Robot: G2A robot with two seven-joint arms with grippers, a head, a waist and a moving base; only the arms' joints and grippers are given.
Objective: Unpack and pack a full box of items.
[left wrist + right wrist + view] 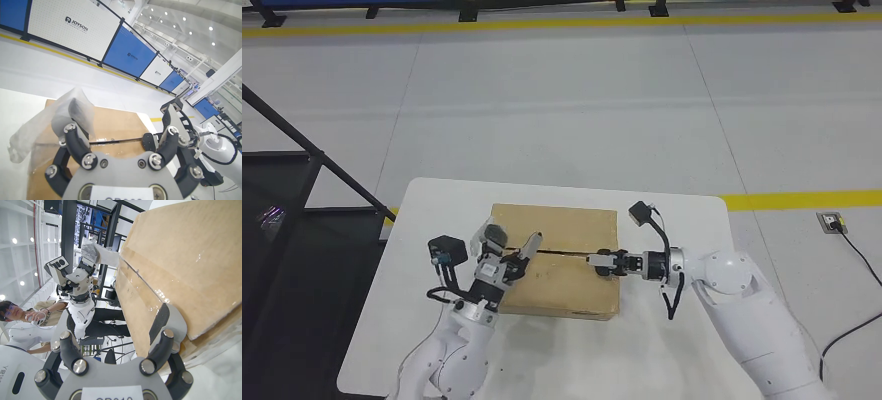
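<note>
On table (672,215): closed cardboard box (552,240).
Left gripper (122,113): fingers spread, clear film (34,130) clinging.
Right gripper (600,261): spread at right end of seam (117,141).
Tip: shed film before opening box.

The box (557,258) fills the middle of the bench (682,215). The left tool (514,241) and right tool (595,261) block its top. Hands can pass beside it.

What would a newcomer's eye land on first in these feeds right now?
Probably the crumpled clear film clinging to the open left gripper, at one end of the cardboard box. Then the box itself, in the middle of the white table, its flaps shut along a dark seam. The right gripper sits at the seam's other end, one finger pad against the box.
</note>
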